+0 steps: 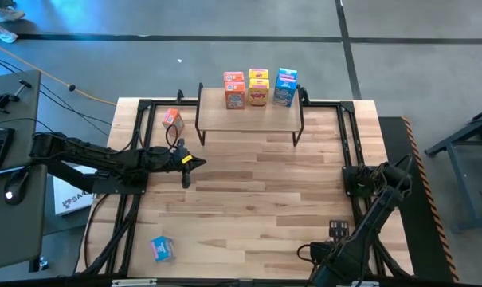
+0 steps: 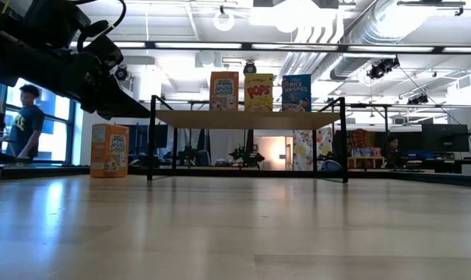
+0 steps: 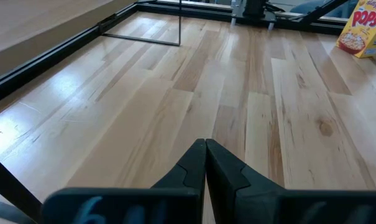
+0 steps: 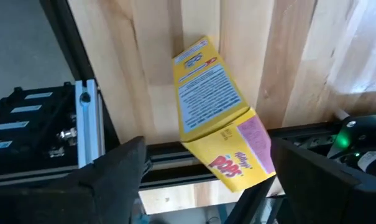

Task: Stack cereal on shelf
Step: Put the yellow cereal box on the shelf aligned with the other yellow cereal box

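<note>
The shelf (image 1: pixel 248 119) stands at the table's far side. An orange (image 2: pixel 224 90), a yellow (image 2: pixel 258 92) and a blue cereal box (image 2: pixel 296 92) stand upright on its top. Another orange box (image 1: pixel 172 119) stands on the table left of the shelf. A blue box (image 1: pixel 162 249) lies near the front left corner. A yellow box (image 4: pixel 219 124) sits tilted by the black rail at the table's right edge. My right gripper (image 4: pixel 215 180) is open above it, one finger on either side, not touching. My left gripper (image 3: pixel 205 149) is shut and empty above the table's left middle (image 1: pixel 190 163).
Black frame rails (image 1: pixel 348 135) run along the table's left and right sides. Bare wood (image 1: pixel 256 199) lies between the arms in front of the shelf. In the low view a person (image 2: pixel 25 120) stands in the room beyond the table.
</note>
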Controlling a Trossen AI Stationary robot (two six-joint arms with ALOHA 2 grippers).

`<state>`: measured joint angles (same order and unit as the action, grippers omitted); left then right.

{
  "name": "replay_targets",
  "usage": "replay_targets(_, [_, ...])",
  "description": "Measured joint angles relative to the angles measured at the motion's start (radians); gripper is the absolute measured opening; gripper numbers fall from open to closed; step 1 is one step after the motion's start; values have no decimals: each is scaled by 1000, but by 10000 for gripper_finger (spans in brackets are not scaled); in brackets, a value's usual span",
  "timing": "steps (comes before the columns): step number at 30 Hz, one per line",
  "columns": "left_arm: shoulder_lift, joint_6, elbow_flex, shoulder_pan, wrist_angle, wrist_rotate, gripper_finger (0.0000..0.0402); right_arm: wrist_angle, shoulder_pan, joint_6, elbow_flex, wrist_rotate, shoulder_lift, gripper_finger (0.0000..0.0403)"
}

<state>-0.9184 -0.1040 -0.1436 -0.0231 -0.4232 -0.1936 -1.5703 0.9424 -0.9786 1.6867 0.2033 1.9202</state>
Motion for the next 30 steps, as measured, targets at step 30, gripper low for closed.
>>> replay_targets(30, [0,-35,0,0,-1,4,3,1,77,116,-85,-99,-3,342])
